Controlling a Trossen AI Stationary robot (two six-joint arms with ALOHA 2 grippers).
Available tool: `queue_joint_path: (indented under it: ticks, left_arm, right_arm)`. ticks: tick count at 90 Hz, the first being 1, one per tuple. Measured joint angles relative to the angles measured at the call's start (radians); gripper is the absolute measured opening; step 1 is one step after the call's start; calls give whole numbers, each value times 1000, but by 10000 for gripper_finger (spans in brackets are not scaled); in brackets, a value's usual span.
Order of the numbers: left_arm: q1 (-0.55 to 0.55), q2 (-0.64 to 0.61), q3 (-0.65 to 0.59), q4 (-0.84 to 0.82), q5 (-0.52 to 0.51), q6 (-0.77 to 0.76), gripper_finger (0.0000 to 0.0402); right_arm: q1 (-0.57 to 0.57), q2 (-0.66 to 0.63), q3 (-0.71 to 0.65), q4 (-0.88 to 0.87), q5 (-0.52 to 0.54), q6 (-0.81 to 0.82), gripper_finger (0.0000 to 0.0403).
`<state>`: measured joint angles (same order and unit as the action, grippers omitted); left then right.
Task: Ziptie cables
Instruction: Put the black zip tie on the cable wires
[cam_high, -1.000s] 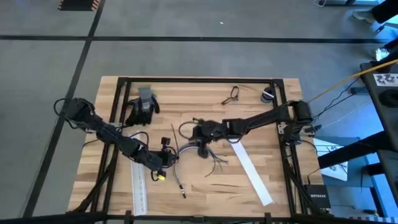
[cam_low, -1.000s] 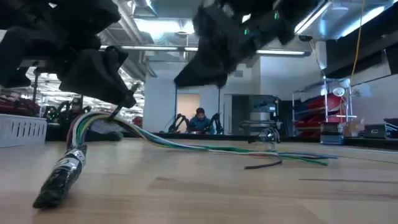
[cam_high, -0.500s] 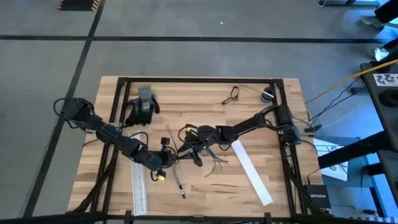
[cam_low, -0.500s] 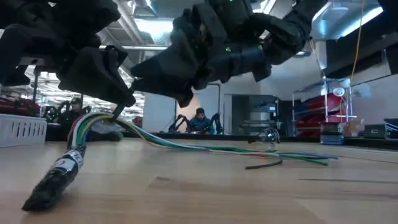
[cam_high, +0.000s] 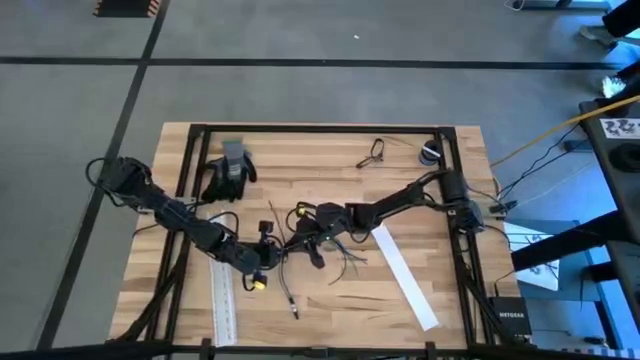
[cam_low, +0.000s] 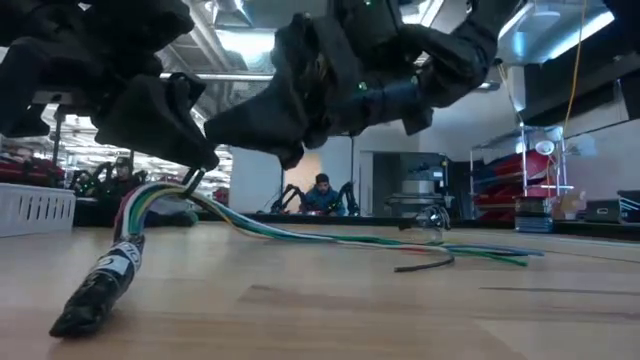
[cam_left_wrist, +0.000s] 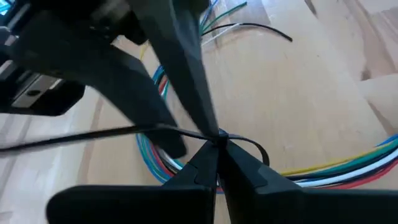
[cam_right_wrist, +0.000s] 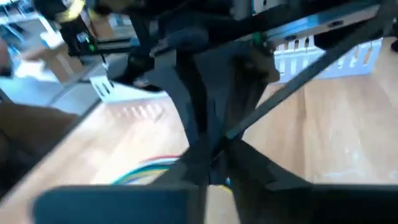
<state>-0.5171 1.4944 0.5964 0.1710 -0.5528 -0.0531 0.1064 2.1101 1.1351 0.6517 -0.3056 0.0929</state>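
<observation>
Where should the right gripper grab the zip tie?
On the free tail of the thin black zip tie, from the side away from the loop: the left gripper pinches the crossing, and the tail runs straight, above the coloured cables.

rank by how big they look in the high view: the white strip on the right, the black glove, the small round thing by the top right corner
1. White strip: the longest, lying diagonally.
2. Black glove: shorter but broader.
3. Small round thing: clearly the smallest.

All lie flat on the table, so nearness to the camera barely skews this.

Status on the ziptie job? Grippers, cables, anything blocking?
Left gripper shut on a thin black tie. Right gripper close against it. Cables lie beneath both. No obstruction seen.
</observation>
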Motion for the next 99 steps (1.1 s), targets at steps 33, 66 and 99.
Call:
queue_joint_path:
  ticks: [33, 66, 99]
  left_arm:
    - [-16, 7, -1, 0, -14, 34, 0]
    - [-36, 16, 1, -15, -38, 52, 0]
    - [-35, 16, 0, -30, -48, 0, 0]
  right_arm:
    - [60, -79, 63, -195, 506, -404, 0]
    - [41, -201, 71, -359, 556, -326, 0]
    - [66, -169, 49, -588, 372, 38, 58]
